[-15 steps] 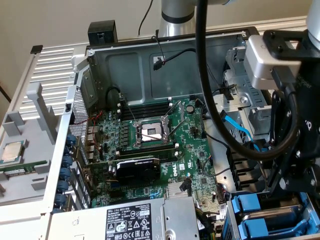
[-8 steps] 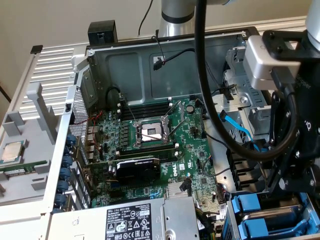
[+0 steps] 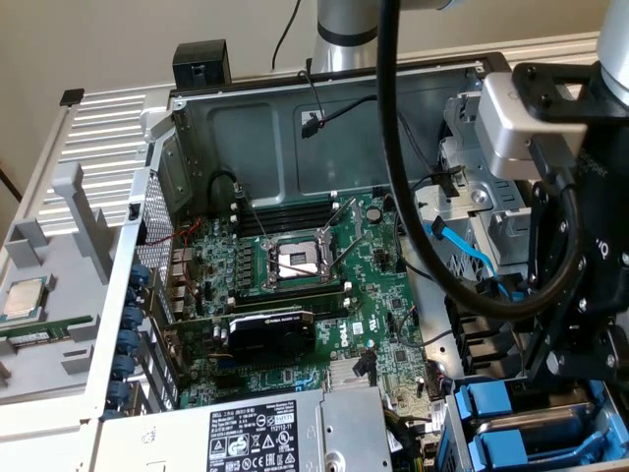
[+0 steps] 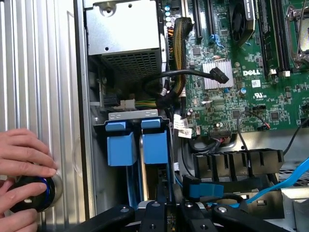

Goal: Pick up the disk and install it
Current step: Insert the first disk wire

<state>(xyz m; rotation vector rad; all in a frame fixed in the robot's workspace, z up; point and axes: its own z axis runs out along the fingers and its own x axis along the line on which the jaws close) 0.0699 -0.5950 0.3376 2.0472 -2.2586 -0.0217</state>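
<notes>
The disk (image 4: 155, 145) stands on edge in the drive bay at the case's corner; its blue carrier frame faces the wrist camera. In the exterior view the disk (image 3: 496, 405) is the upper of two blue carriers at the lower right. My gripper (image 4: 163, 205) sits right over it, its black links in the foreground and the disk well beyond them, so it isn't shut on the disk. From the outside, the gripper (image 3: 562, 372) hangs low over the bay, its fingertips hidden behind its own body. A second blue carrier (image 4: 119, 146) sits in the slot beside the disk.
A person's hand (image 4: 21, 162) rests on a round black knob with a blue ring (image 4: 34, 193) on the ribbed panel beside the case. Blue SATA cables (image 4: 270, 191), a black cable bundle (image 4: 193, 75), the power supply cage (image 4: 125, 29) and the motherboard (image 3: 295, 285) crowd the bay.
</notes>
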